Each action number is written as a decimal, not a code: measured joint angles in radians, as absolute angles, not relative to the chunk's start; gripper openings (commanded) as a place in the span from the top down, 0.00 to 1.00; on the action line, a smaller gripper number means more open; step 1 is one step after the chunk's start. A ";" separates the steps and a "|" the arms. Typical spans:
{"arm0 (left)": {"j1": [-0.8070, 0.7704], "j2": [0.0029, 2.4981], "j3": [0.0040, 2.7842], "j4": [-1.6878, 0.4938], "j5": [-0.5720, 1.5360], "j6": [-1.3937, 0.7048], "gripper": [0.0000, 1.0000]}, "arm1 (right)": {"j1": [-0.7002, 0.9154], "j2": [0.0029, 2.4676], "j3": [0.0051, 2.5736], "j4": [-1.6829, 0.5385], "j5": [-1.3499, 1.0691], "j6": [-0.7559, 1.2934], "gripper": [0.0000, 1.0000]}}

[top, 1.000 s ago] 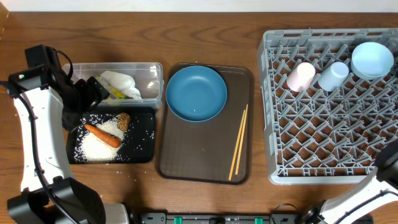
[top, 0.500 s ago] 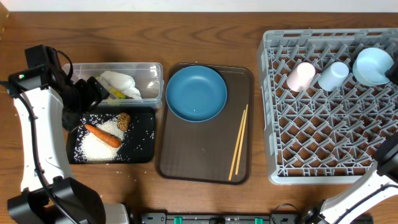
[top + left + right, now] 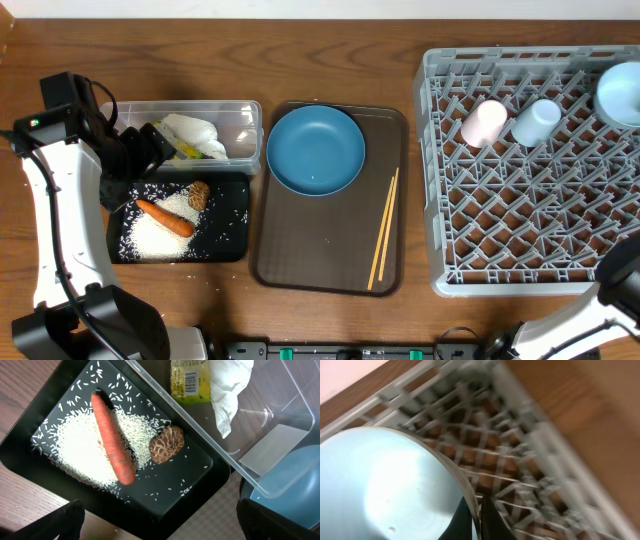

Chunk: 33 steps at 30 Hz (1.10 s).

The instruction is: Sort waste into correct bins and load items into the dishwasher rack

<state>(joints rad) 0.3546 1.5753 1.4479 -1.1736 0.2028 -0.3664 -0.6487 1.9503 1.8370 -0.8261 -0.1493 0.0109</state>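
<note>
Student: Rack (image 3: 530,200) is filling the overhead view's right side; where is the light-blue bowl (image 3: 385,490) lying?
Tutor: At its far right corner; right gripper (image 3: 476,520) is clamping the rim, fingers (image 3: 491,525) nearly together, bowl spreading to their left.

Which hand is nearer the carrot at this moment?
Left. The left hand hovers open over a corner of the black tray holding the carrot. The right hand is across the table at the rack's far corner, shut on the bowl's rim.
</note>
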 measured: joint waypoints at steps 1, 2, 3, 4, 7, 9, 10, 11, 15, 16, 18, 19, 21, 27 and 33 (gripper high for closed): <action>0.355 1.575 1.448 -1.174 0.203 -0.366 0.02 | -0.645 1.928 1.837 -0.830 -0.102 0.005 0.99; 0.355 1.575 1.448 -1.174 0.203 -0.366 0.02 | -0.640 1.909 1.837 -0.834 -0.054 0.002 0.99; 0.355 1.575 1.448 -1.174 0.203 -0.366 0.02 | -0.632 1.893 1.837 -0.840 0.002 -0.005 0.99; 0.355 1.575 1.448 -1.174 0.203 -0.366 0.02 | -0.620 1.877 1.837 -0.851 0.079 -0.017 0.99; 0.355 1.575 1.448 -1.174 0.203 -0.366 0.02 | -0.574 1.861 1.838 -0.888 0.264 -0.059 0.99; 0.355 1.575 1.448 -1.174 0.203 -0.366 0.02 | -0.533 1.861 1.838 -0.920 0.385 -0.090 0.99; 0.355 1.575 1.448 -1.174 0.203 -0.366 0.02 | -0.504 1.861 1.837 -0.934 0.452 -0.109 0.99; 0.355 1.575 1.448 -1.174 0.203 -0.366 0.02 | -0.489 1.862 1.837 -0.939 0.488 -0.120 1.00; 0.355 1.575 1.448 -1.174 0.203 -0.366 0.02 | -0.394 1.862 1.837 -0.924 0.705 -0.191 0.99; 0.355 1.575 1.448 -1.173 0.203 -0.366 0.02 | -0.372 1.862 1.837 -0.910 0.761 -0.214 0.99; 0.355 1.575 1.448 -1.174 0.203 -0.366 0.02 | -0.324 1.862 1.837 -0.870 0.879 -0.273 0.99; 0.355 1.575 1.448 -1.174 0.203 -0.366 0.02 | -0.303 1.862 1.837 -0.853 0.930 -0.308 0.99; 0.355 1.575 1.448 -1.174 0.203 -0.366 0.02 | -0.265 1.862 1.837 -0.835 1.006 -0.379 0.99; 0.355 1.575 1.448 -1.174 0.203 -0.366 0.02 | -0.210 1.882 1.837 -0.826 1.135 -0.537 0.99; 0.355 1.575 1.448 -1.174 0.203 -0.366 0.02 | -0.197 1.961 1.810 -0.823 1.224 -0.636 0.99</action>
